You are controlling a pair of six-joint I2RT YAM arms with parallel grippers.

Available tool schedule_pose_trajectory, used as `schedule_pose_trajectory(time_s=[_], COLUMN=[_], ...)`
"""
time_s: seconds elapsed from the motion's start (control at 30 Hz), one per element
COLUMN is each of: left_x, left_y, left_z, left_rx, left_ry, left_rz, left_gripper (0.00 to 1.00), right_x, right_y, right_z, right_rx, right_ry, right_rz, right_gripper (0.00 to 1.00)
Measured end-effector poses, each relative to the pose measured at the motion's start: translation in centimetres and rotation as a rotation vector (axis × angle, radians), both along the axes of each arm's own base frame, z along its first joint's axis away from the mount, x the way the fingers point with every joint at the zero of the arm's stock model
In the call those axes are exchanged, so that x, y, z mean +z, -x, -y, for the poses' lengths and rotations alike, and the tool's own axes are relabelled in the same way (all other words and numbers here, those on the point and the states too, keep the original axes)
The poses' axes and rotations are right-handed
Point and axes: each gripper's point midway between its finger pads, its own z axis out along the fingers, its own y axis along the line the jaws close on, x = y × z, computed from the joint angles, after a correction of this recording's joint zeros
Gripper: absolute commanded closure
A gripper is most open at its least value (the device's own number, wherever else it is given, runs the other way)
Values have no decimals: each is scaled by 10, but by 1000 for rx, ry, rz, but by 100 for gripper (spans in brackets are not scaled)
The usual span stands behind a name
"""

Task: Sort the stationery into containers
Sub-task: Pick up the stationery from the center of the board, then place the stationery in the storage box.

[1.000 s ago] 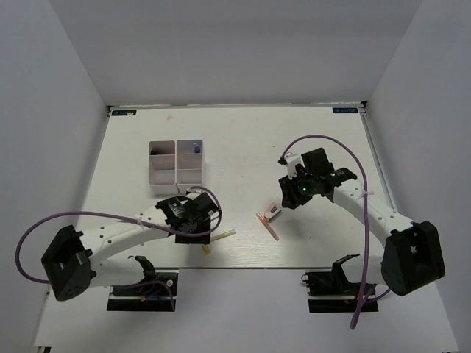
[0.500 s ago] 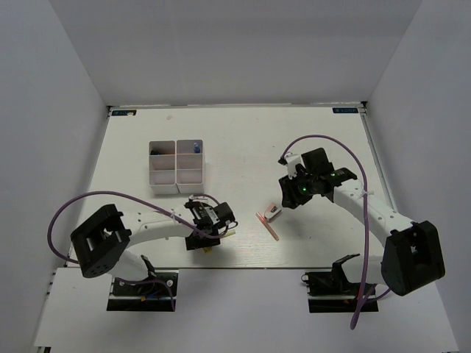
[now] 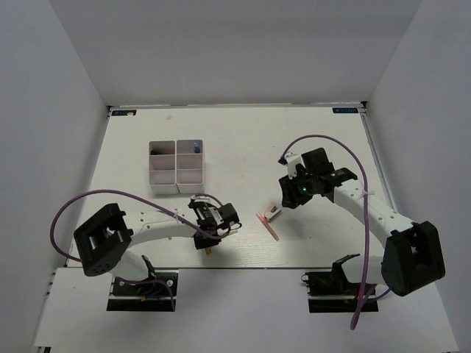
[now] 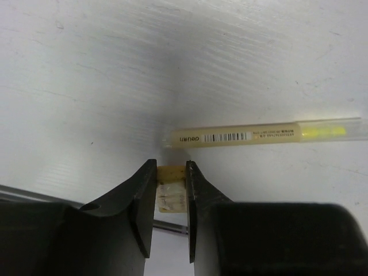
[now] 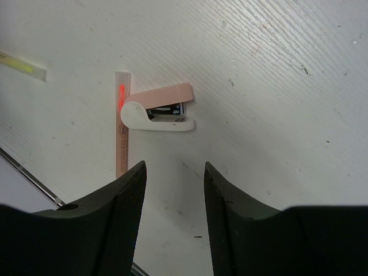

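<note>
since the left gripper (image 4: 171, 168) has just clamped the small yellow block (image 4: 171, 175), binning is due; right gripper (image 5: 174, 170) unclenched.

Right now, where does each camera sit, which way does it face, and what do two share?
Top external: above and behind the bases, looking down on table, organizer box, left arm, right arm.
Left wrist: on the left arm, facing down close; left claw pinches a small yellow piece near a yellow pen.
Right wrist: on the right arm, facing down; the open right claw frames a pink stapler and pink stick.
Shared: top and right wrist both show stapler and stick; both wrists catch the pen.
</note>
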Motion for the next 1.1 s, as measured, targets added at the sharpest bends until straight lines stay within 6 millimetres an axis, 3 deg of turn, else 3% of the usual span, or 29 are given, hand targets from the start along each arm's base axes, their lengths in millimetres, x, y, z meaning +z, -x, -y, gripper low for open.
schedule_pose_trajectory(time_s=[0.13, 0.3, 0.43, 0.6, 0.67, 0.77, 0.87, 1.1], left_x=[21, 66, 109, 162, 175, 173, 154, 112], left_y=[-6, -37, -88, -169, -196, -225, -247, -269], left_z=[3, 13, 2, -41, -61, -89, -106, -94], left_rx=[-11, 3, 66, 273, 377, 518, 621, 659], left_ry=[18, 95, 133, 133, 138, 145, 136, 136], left_rz=[29, 111, 231, 394, 438, 440, 397, 293], left_gripper=[99, 99, 99, 99, 99, 99, 99, 99], right_x=[0, 2, 3, 3, 3, 3, 4, 8], right_y=[0, 0, 0, 0, 0, 0, 0, -1], right_z=[0, 0, 0, 0, 0, 0, 0, 1], right_rx=[0, 0, 0, 0, 0, 0, 0, -2], right_ry=[0, -4, -5, -5, -5, -5, -6, -9], right_rz=[0, 9, 12, 12, 12, 12, 14, 29], right_gripper=[52, 52, 52, 52, 52, 52, 52, 52])
